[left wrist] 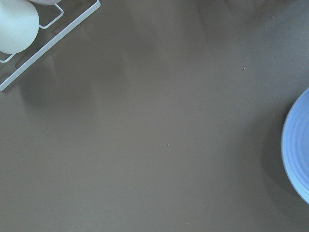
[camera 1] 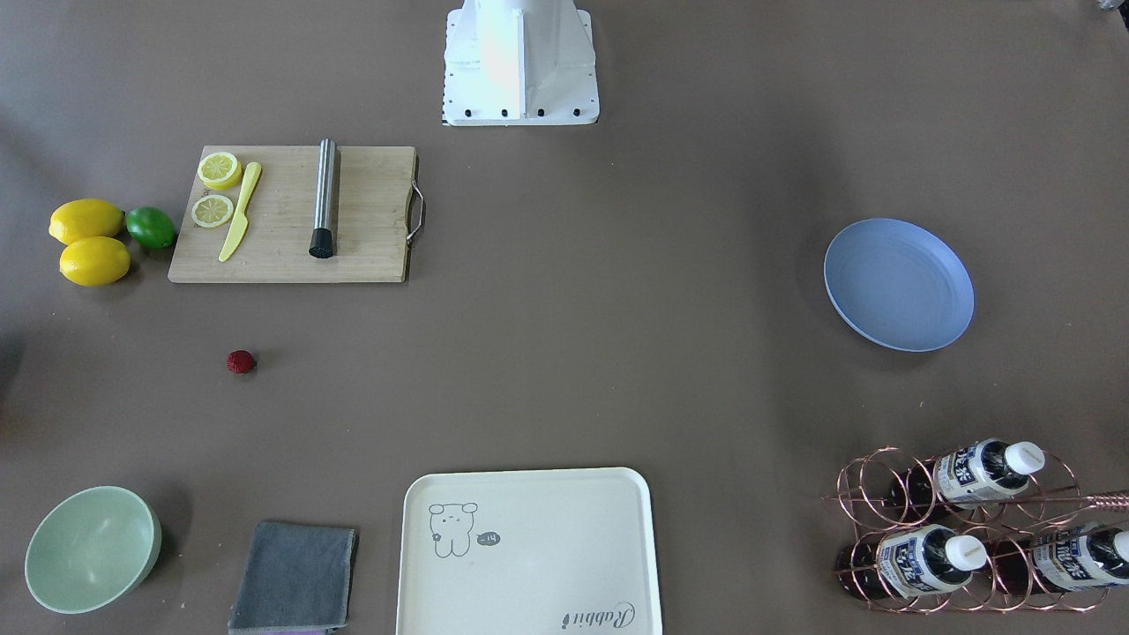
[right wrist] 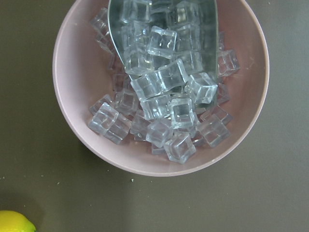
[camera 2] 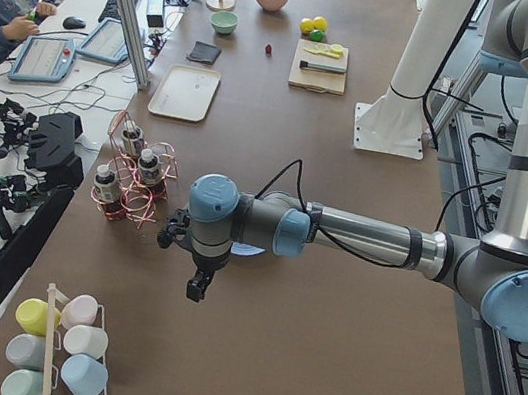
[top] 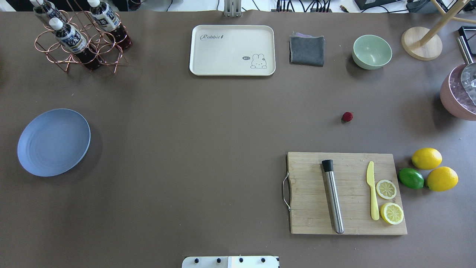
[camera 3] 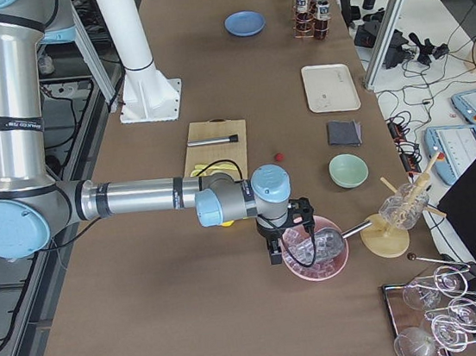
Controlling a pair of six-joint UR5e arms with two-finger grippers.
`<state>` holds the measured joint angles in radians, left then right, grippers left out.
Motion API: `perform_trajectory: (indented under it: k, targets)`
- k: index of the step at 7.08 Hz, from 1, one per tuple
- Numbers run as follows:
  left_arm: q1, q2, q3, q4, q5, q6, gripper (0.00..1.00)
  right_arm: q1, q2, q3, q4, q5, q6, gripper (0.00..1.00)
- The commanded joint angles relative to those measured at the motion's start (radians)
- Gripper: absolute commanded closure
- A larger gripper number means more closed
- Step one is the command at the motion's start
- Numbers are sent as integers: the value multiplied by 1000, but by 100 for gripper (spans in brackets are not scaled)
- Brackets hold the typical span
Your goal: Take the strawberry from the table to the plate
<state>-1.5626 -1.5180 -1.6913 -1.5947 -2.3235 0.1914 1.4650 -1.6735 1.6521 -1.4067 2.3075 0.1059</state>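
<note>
One strawberry (top: 347, 117) sits on the table (top: 208, 149), three o'clock of the light-blue plate (top: 54, 142). Left gripper (camera 2: 195, 290), right gripper (camera 3: 274, 257) — clenched or released, I cannot tell.

Robotics lab, teach pendants (camera 2: 42, 59), white robot pedestal (camera 2: 389, 127), industrial arm (camera 2: 359, 236), aluminium framing (camera 2: 124, 2).

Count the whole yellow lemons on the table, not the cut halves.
2. One whole yellow lemon and a second lemon lie together beside the small green lime, just off the wooden cutting board's end. None seems hidden.
</note>
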Motion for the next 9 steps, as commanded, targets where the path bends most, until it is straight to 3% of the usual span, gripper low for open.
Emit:
perform_trajectory:
  k: [1, 5, 7, 9]
  targets:
    - [3, -1, -2, -11, 0, 0, 2, 0, 0, 0, 0, 0, 0, 0]
    - [42, -1, -7, -11, -2, -1, 2, 0, 0, 2, 0, 0, 2, 0]
    - [41, -2, -33, -11, -75, -4, 2, 0, 0, 2, 0, 0, 0, 0]
    - [38, -13, -53, -11, -80, -7, 2, 0, 0, 8, 2, 0, 1, 0]
